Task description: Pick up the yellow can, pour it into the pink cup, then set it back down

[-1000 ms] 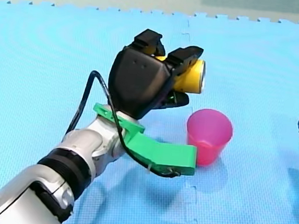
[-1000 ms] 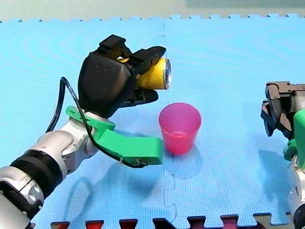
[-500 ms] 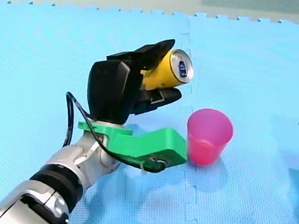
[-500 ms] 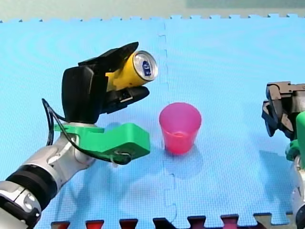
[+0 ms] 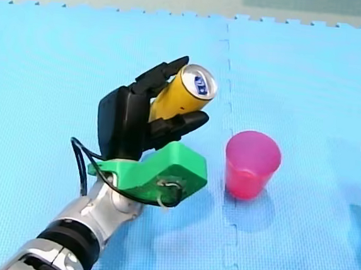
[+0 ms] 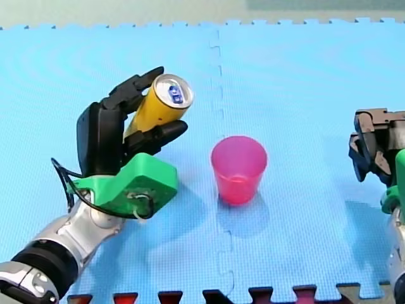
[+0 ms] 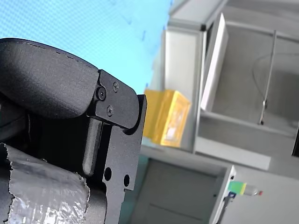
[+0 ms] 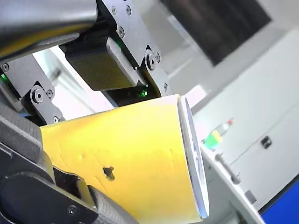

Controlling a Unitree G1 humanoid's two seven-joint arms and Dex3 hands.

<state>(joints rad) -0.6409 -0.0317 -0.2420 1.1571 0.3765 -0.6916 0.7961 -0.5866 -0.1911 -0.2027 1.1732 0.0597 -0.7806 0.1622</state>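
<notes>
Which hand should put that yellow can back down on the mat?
The left hand. It grips the yellow can, tilted in the air just left of the pink cup, above the blue mat. The right hand sits at the far right edge, beyond the cup.

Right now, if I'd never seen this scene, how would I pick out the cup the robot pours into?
Start with the blue foam mat covering the surface. Near its middle, between the left hand holding the tilted yellow can aloft and the right hand at the right edge, stands the pink cup. It is the only pink thing there, upright and open-topped.
</notes>
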